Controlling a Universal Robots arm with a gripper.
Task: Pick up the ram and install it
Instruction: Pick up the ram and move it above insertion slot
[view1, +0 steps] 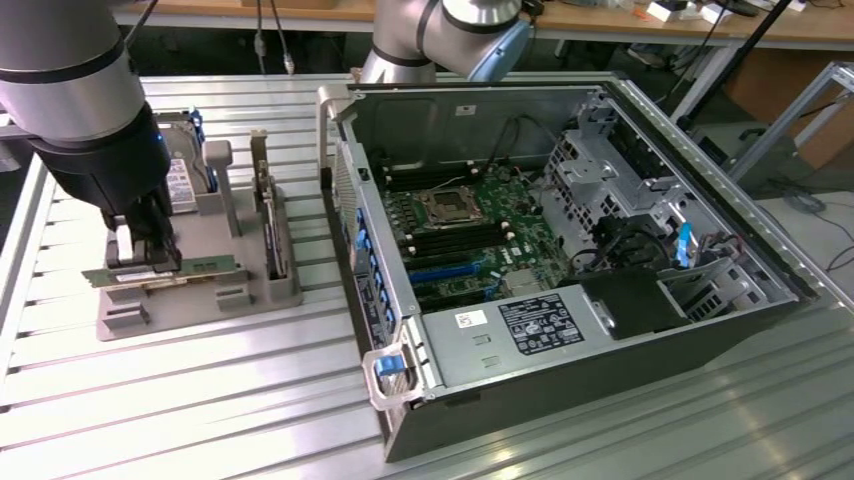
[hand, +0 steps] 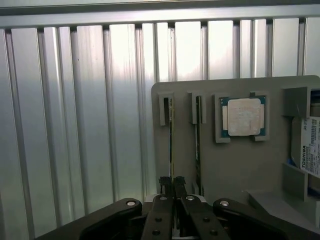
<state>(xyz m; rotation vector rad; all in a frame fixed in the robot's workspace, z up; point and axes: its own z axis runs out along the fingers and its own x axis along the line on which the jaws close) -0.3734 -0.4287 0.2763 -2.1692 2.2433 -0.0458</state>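
The arm stands at the exterior view's left, its hand lowered onto a grey holder that sits on the ribbed metal tabletop. The ram stands on its long edge in a slot of this holder, showing as a thin green strip beside the fingers.

In the wrist view the hand has its two black fingertips drawn close together on either side of the ram, seen edge-on. It appears clenched on the stick, though whether the stick has left its slot cannot be told. Just beside it a second slot carries another thin board on edge. Further along the holder lies a square silver processor chip, and past that a hard drive with a white label.

To the exterior view's right, well apart from the holder, an open computer case lies on its side, its green motherboard exposed.
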